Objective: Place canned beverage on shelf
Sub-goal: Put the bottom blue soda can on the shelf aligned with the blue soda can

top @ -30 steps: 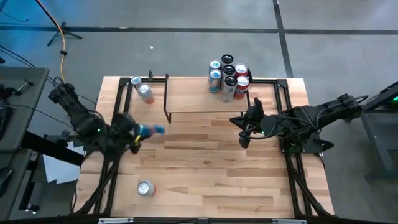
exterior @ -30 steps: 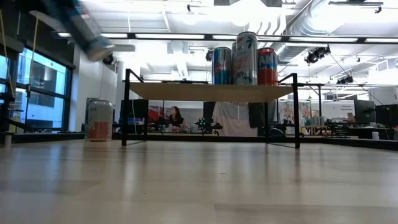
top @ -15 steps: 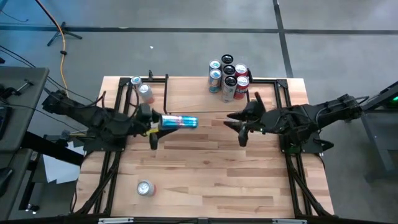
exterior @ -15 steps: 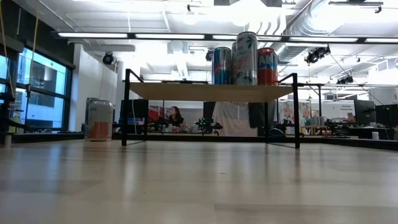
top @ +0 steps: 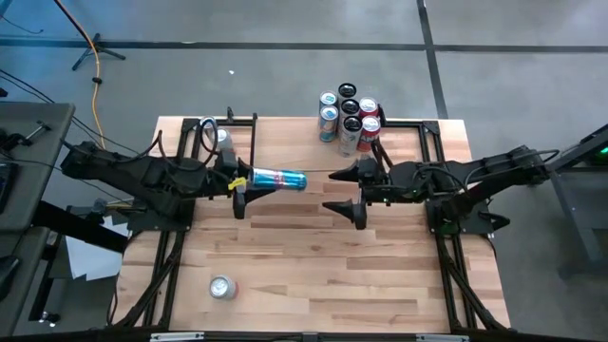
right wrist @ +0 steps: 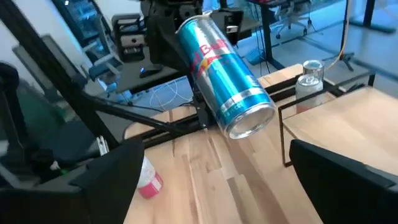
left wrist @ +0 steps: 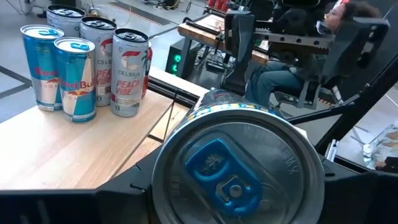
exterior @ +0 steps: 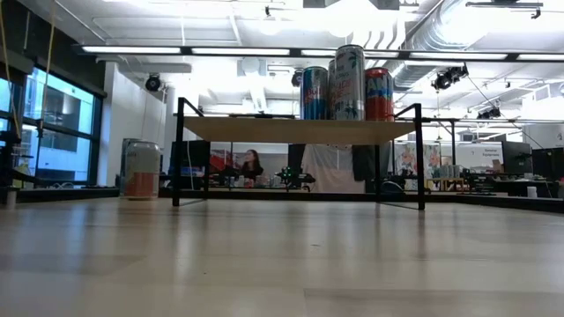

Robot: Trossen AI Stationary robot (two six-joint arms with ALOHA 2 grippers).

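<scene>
On the tabletop (top: 313, 275), nearest the front edge and well in front of the shelf (top: 313, 147), one can (top: 221, 287) stands alone, its silver top up.

Between that can and the shelf, just in front of the shelf's front edge, the left hand (top: 241, 182) grips a blue Red Bull can (top: 277, 180) by its top end, holding it on its side above the tabletop. The can's base points toward the right hand (top: 350, 191), whose fingers are spread wide and hold nothing. The right hand sits level with the can, just in front of the shelf's right half, a short gap from the can's end. From its wrist the "Red Bull" lettering on the blue can (right wrist: 224, 78) reads clearly.

On the shelf's right back corner stands a tight cluster of cans (top: 348, 119). Two blue ones (left wrist: 59, 74) carry Red Bull labels; a pale can (left wrist: 129, 73) reads "CELSIUS PEACH VIBE", and another Celsius can (left wrist: 98, 53) stands just behind it.

Off the shelf's left end, beside its black legs, one more can (top: 221, 140) with a pinkish lower half stands upright on the tabletop, seen from table height as well (exterior: 141, 170).
</scene>
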